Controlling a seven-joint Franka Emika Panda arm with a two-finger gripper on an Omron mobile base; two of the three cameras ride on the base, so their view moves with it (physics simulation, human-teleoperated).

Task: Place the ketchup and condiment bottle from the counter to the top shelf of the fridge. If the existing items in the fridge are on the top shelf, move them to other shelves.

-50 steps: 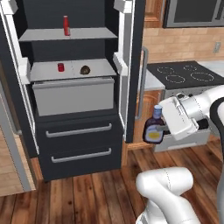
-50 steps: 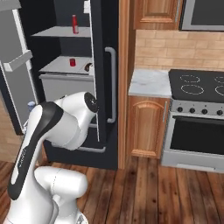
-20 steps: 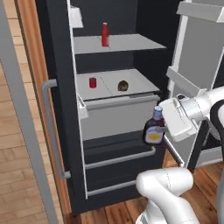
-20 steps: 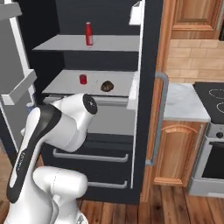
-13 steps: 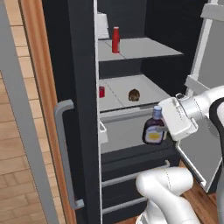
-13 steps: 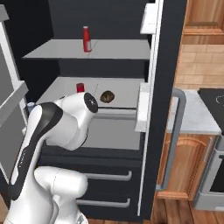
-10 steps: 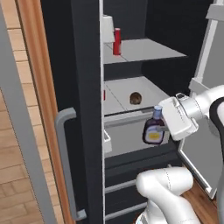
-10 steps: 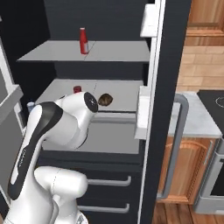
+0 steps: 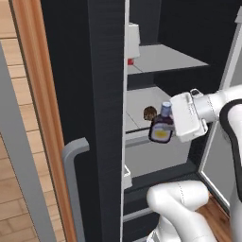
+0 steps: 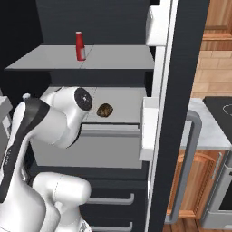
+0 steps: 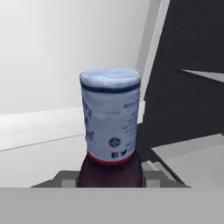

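The fridge (image 10: 190, 59) stands open, its light-grey shelves in sight. The top shelf (image 10: 113, 58) already carries the ketchup (image 10: 80, 45) at about ten o'clock in the right base view. On the lower shelf (image 10: 122, 102) sits the small brown lumpy thing (image 10: 105, 110), so the upper level looks free of the existing items.

The step in hand is carrying the second item in. The end effector (image 9: 176, 124) is clenched on the condiment bottle (image 9: 162, 128), which hangs upright at the fridge opening, level with the lower shelf, just at four o'clock of the brown thing in the left base view. In the hand view its pale cap (image 11: 110, 78) points up.

The next move calls for raising the bottle above the top shelf's edge, reaching inward, and setting it down beside the ketchup, clear of it.
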